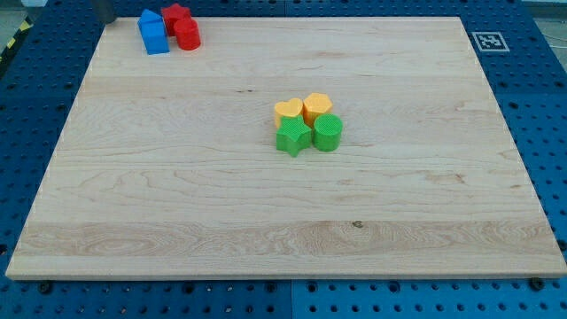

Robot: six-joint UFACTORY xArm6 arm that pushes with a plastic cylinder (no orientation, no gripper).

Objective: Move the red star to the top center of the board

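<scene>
The red star [177, 15] sits at the board's top left, against the top edge. A blue block [152, 32] touches it on its left, and a second red block [187, 35], rounded in shape, sits just below it. A dark shape at the view's top left looks like my rod. Its tip [107, 19] is at the board's top edge, a short way left of the blue block and apart from it.
Near the middle of the wooden board [177, 204], a tight cluster holds a yellow heart [288, 111], a yellow hexagon-like block [317, 106], a green star [292, 137] and a green cylinder [327, 132]. A black-and-white marker [487, 41] is at the top right corner.
</scene>
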